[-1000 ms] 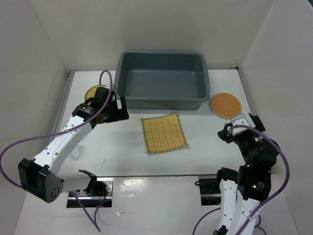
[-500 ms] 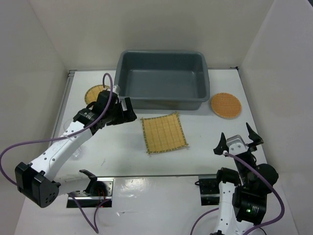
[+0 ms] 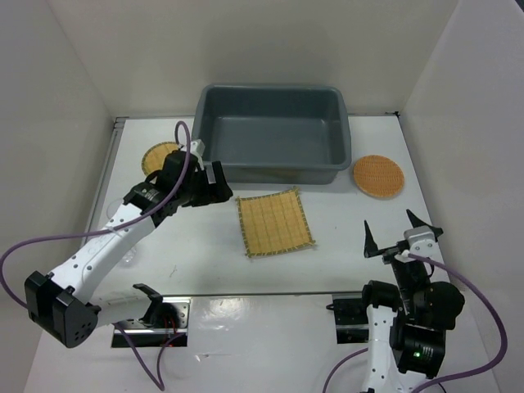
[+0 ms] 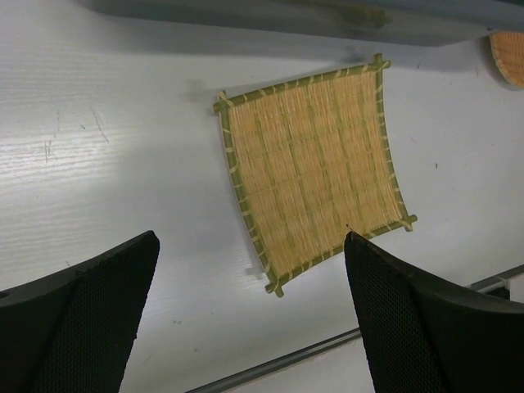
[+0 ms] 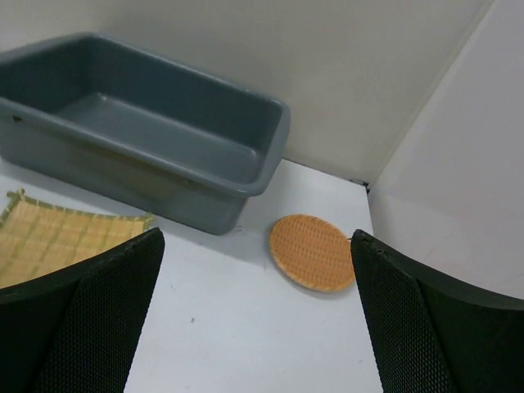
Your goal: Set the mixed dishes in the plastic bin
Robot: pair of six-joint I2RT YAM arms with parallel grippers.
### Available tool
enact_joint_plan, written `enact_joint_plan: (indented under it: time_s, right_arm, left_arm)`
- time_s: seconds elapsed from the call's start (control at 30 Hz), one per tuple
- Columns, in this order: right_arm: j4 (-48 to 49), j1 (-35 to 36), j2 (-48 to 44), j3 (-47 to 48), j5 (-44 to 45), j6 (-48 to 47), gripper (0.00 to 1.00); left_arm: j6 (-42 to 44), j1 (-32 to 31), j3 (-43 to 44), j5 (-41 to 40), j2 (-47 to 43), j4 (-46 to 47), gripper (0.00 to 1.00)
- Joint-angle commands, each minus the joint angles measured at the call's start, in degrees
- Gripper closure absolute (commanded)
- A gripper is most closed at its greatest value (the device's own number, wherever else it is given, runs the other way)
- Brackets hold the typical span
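Observation:
The grey plastic bin (image 3: 277, 173) stands at the back centre and looks empty; it also shows in the right wrist view (image 5: 246, 131). The square yellow mat (image 3: 274, 222) lies flat in front of it, also seen in the left wrist view (image 4: 315, 164). The orange disc (image 3: 378, 175) lies right of the bin, also in the right wrist view (image 5: 312, 251). The yellow dark-rimmed disc (image 3: 154, 155) lies left of the bin, partly behind my left arm. A small clear glass (image 3: 128, 257) stands faintly at near left. My left gripper (image 3: 216, 182) is open and empty, just left of the mat. My right gripper (image 3: 390, 232) is open and empty near its base.
White walls close in the table on the left, back and right. A metal strip (image 3: 270, 293) runs along the near edge by the arm bases. A purple cable (image 3: 33, 246) loops out from the left arm.
My right arm has drawn back toward its base and its jaws have stayed wide open. My left gripper has moved right, from beside the yellow disc toward the mat.

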Motion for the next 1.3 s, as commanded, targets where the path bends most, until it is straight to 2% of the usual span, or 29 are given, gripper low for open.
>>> enact_joint_plan:
  time_s: [0.0, 0.03, 0.1, 0.17, 0.2, 0.23, 0.27, 0.37, 0.5, 0.6, 0.7, 0.8, 0.93, 1.03, 1.07, 1.13, 1.27]
  right_arm:
    - [5.61, 0.38, -2.21, -0.68, 7.54, 9.78, 0.01]
    - [7.10, 0.38, -1.51, -0.68, 13.57, 11.80, 0.01]
    - [6.16, 0.98, 4.86, 3.60, 17.83, 15.14, 0.01]
    - [0.11, 2.91, 11.12, 12.65, 23.11, 20.74, 0.01]
    - [-2.79, 4.23, 16.90, 15.99, 24.35, 22.52, 0.01]
    - [-8.12, 7.64, 18.95, 21.24, 24.88, 23.76, 0.01]
    - [-10.52, 9.50, 20.37, 22.68, 24.02, 23.77, 0.01]
    - [-14.50, 16.43, 17.85, 19.81, 25.75, 25.61, 0.01]
    - [-17.39, 19.79, 17.39, 19.18, 33.93, 31.50, 0.01]
    - [-16.79, 19.02, 18.79, 19.18, 30.62, 28.72, 0.00]
    - [-15.48, 14.01, 18.80, 19.18, 22.00, 23.53, 0.00]
    - [-15.47, 8.93, 17.48, 19.18, 20.93, 22.98, 0.00]
    - [-14.95, 5.66, 16.95, 18.66, 19.01, 21.59, 0.00]
    - [-14.94, 5.12, 22.99, 18.66, 18.46, 21.57, 0.00]
    - [-14.94, 5.12, 28.50, 18.66, 18.99, 21.57, 0.00]
    - [-15.56, 5.12, 33.72, 19.18, 19.79, 21.84, 0.00]
    - [-15.56, 6.62, 38.66, 19.18, 15.40, 20.34, 0.00]
  left_arm:
    - [-0.89, -0.42, -0.78, 2.08, -0.16, 1.62, 0.00]
    - [-0.89, -0.42, -0.78, 2.08, -0.16, 1.62, 0.00]
    - [-0.89, -0.42, -0.78, 1.38, -1.39, 1.62, 0.00]
    - [0.24, -0.42, -0.17, 0.85, -1.39, 1.10, 0.00]
    - [0.25, -0.42, 0.36, 0.85, -1.39, 0.57, 0.00]
    - [1.03, -0.42, 0.36, 0.85, -1.39, 0.57, 0.00]
    - [1.56, -0.42, 0.36, 0.85, -1.39, -0.13, 0.00]
    - [2.79, -0.95, 0.36, 0.85, -0.78, -0.74, 0.00]
    - [2.80, -0.95, 0.89, 1.38, -0.78, -1.80, 0.00]
    - [1.40, -0.95, -2.78, 1.38, -2.01, -0.05, 0.00]
    - [-0.45, -0.95, -5.77, 2.52, -3.41, 1.62, 0.00]
    - [-0.98, -0.95, -6.40, 3.13, -3.41, 2.15, 0.00]
    - [-1.51, -0.95, -6.40, 2.52, -3.41, 2.68, 0.00]
    - [-1.51, -1.47, -7.11, 4.18, -1.31, 3.29, 0.00]
    - [-1.51, -1.48, -7.11, 5.23, -0.52, 3.90, 0.00]
    - [-1.51, -1.48, -7.63, 9.01, 2.64, 3.91, 0.00]
    - [-2.20, -3.58, -7.11, 10.96, 6.69, 3.91, 0.00]
